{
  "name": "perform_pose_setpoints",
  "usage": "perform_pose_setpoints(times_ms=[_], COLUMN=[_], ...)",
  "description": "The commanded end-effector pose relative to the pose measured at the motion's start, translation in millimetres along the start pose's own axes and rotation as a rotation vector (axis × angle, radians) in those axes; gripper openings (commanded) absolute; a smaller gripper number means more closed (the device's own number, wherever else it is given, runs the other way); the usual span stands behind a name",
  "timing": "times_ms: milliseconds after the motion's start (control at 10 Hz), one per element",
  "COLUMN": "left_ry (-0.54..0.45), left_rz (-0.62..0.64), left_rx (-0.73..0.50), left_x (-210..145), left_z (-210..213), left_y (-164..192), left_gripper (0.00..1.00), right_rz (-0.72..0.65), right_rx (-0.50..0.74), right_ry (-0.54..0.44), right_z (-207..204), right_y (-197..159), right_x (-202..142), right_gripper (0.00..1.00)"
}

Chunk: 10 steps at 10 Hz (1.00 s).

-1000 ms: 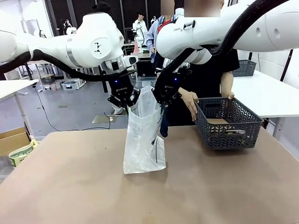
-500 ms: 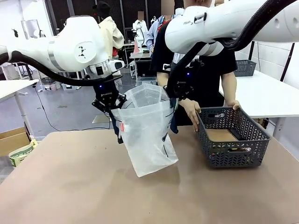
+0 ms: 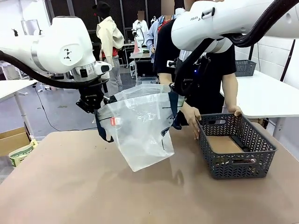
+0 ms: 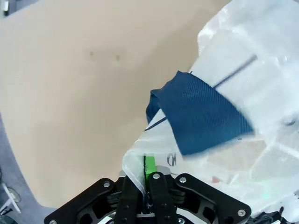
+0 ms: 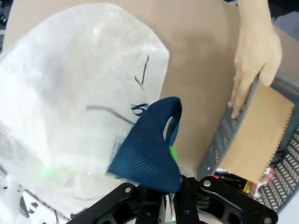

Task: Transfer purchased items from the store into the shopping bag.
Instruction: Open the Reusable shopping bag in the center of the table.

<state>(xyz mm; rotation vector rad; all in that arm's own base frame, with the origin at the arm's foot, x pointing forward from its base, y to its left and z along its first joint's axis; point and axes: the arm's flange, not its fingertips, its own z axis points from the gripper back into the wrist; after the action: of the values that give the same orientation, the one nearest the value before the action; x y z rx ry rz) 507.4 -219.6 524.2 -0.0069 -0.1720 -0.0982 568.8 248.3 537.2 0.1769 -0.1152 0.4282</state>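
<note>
Both tools held the shopping bag open over the surface

The left tool (image 3: 95, 104) (image 4: 145, 173) was clenched on one side of the shopping bag (image 3: 140, 130) at its rim, and the right tool (image 3: 180, 91) (image 5: 169, 189) was clenched on the opposite side at a navy strap handle (image 5: 149, 149). The bag's mouth was stretched wide between them. The crinkly bag hung tilted above the brown surface (image 3: 70, 186), left of the dark grey basket (image 3: 233, 165). A person's hand (image 3: 190, 114) (image 5: 252, 60) gripped the basket's far rim, and a brown spiral-edged pad (image 3: 224, 143) lay inside it
</note>
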Motion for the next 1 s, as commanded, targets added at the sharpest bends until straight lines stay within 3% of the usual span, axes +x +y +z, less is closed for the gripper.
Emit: perform_pose_setpoints(times_ms=[0, 200, 400, 500, 700, 900], left_ry=[-0.059, -0.127, -0.146, -0.118, -0.157, -0.117], left_rz=[-0.056, -0.142, -0.203, -0.211, -0.168, -0.122], left_rx=[0.139, 0.310, 0.305, 0.206, 0.061, -0.156], left_x=[-5, 0, 2, 2, 1, 3], left_z=[-1, -1, -2, -7, -17, -17], left_y=[11, 0, -13, -24, -38, -30], left_gripper=[0.00, 0.00, 0.00, 0.00, 0.00, 0.00], right_rz=[0.042, 0.106, 0.128, 0.121, 0.121, 0.106], right_rx=[-0.091, -0.257, -0.298, -0.272, -0.182, -0.039], right_ry=[0.087, 0.266, 0.326, 0.285, 0.084, 0.001], right_z=[5, 8, 1, -15, -25, -19], right_y=[-5, 9, 13, 16, 28, 30], right_x=[-5, 8, 15, 18, 22, 25], right_gripper=[0.00, 0.00, 0.00, 0.00, 0.00, 0.00])
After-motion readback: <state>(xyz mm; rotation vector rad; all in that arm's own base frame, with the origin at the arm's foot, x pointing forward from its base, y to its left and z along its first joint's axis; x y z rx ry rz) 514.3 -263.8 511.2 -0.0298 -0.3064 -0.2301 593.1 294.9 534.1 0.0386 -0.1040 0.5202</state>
